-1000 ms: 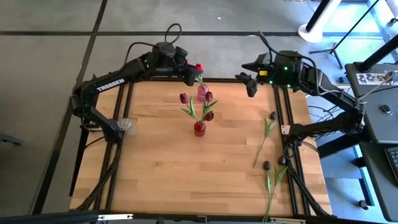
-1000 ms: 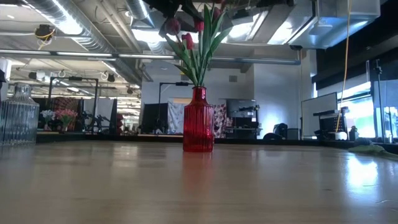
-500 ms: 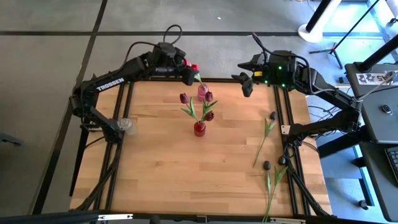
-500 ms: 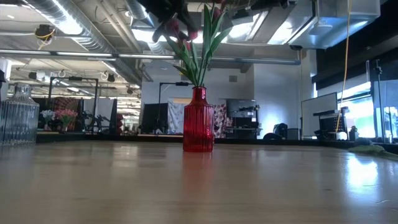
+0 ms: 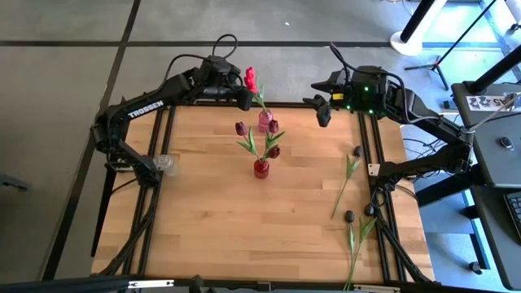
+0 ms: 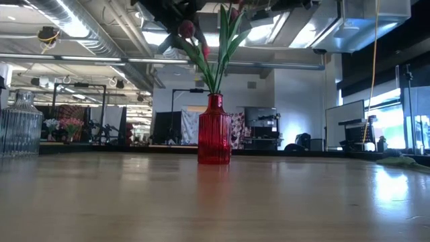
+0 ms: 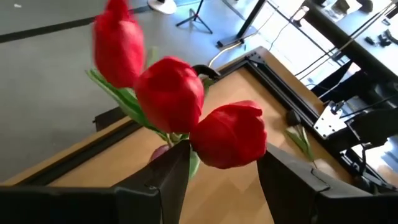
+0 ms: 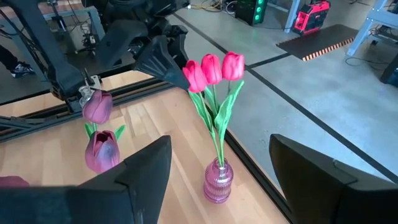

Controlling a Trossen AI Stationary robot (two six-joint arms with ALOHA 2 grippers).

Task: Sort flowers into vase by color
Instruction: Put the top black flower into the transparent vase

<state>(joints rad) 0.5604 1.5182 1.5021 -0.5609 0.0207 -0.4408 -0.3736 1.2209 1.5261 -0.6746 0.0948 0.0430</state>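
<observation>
A small pink vase stands near the table's far edge with three red tulips stuck in it by their stems. My left gripper is open at the height of their heads, its fingers on either side of the stems. A red vase at mid-table holds maroon tulips. Three more dark tulips lie flat near the right edge. My right gripper hovers open and empty over the far right corner. My left gripper comes level from the table's left at the red tulips just below their heads. One finger lies close beside a stem and leaf. Whether it touches them I cannot tell.
A clear ribbed vase stands at the table's left edge. Dark rails frame the wooden top, whose near half is bare. Room equipment shows beyond the far edge.
My left gripper has drawn slightly toward the far left, and the red tulip head beside it has swung that way, its stem staying in the pink vase. My right gripper has shifted a little toward the table's left.
</observation>
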